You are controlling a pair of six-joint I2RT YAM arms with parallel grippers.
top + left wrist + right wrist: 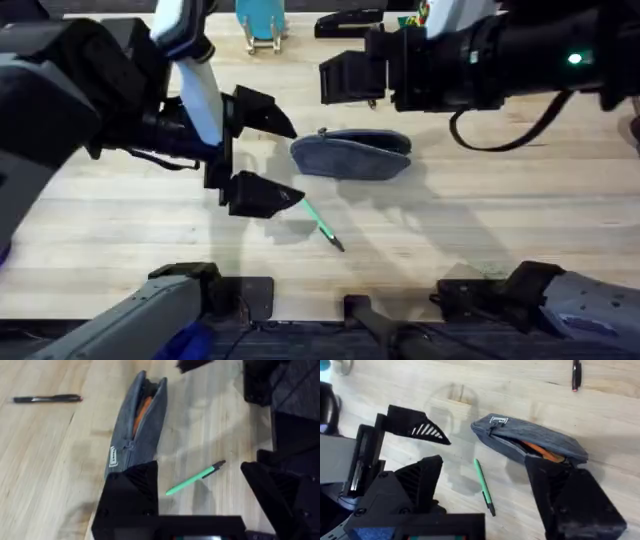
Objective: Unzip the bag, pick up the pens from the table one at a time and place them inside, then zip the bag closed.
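Over the table, seen from overhead, the left gripper hangs with its black fingers spread wide, empty, between the bag and the green pen. The pen lies flat on the wood, just beyond the nearer fingertip, dark tip pointing away from it. The pouch lies a short way past the pen, toward the far side. The right gripper hovers beyond the pouch, holding nothing visible — whether its fingers are parted I cannot tell from this angle.

Left wrist view: the pouch runs lengthwise, its zipper parted along most of the top, orange lining showing through the gap. So the unzip step looks done. The green pen sits between this gripper's two fingers, untouched — the gripper is high above it, not lined up for a pinch. A black pen lies well apart, on the pouch's other side.

Right wrist view: own fingers stand wide apart, open and empty, one of them at the pouch's open end — but only in the view, since the gripper is high above the table. Green pen lies near the pouch; black pen lies farther off.
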